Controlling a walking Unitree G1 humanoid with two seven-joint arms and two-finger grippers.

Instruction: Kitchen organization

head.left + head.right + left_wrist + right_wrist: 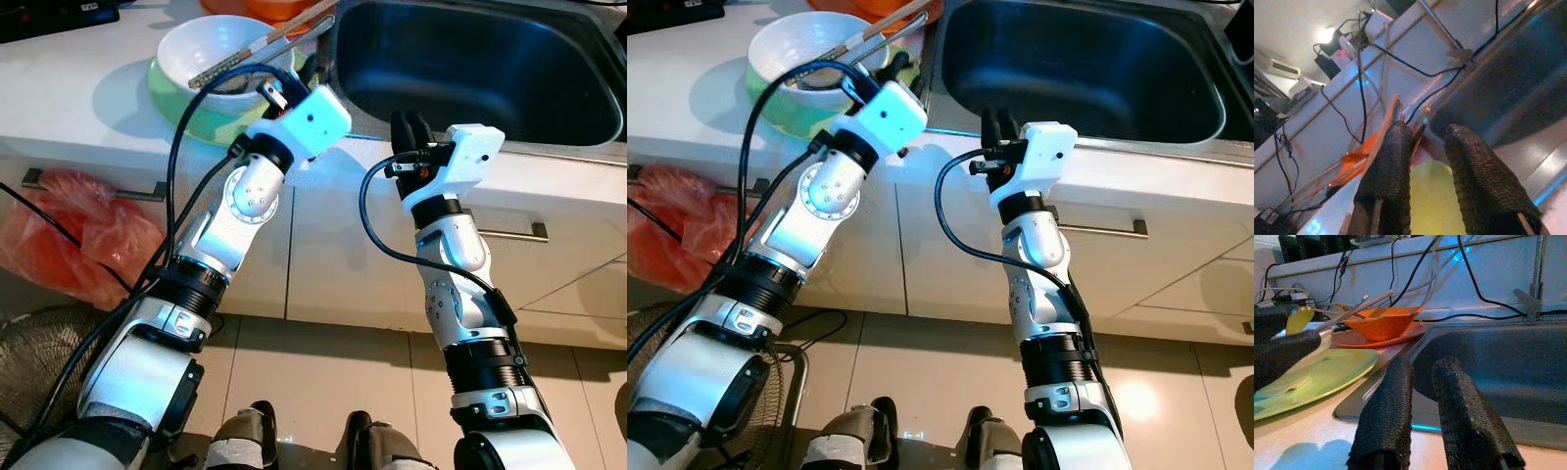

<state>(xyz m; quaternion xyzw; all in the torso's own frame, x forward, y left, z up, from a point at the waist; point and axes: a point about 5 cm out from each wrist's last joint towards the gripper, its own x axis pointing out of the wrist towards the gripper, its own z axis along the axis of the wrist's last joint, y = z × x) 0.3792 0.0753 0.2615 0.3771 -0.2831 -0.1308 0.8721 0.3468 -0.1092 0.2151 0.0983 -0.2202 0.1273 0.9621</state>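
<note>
I judge the tidying barely begun: only a small yellow object is in my left grip and the dishes sit in a cluster on the desk (59,93) to the left of the sink (470,69), which looks dark and holds nothing I can make out. My left jaws (1425,161) hover over the edge of the green plate (196,113), the two fingers a little apart with the yellow object held between them. The white bowl (220,44) rests on that plate with chopsticks (265,44) lying across it. Further back, an orange bowl (1386,323) stands on an orange plate (1361,339), with more sticks poking out of it. My right jaws (1420,406) sit at the front rim of the sink, fingers slightly parted and holding nothing. Everything is left to do, I think: bowl, plates and chopsticks all need moving, probably into the sink. A red plastic bag (83,235) hangs by the cupboard below, and I take it as no part of this job.
</note>
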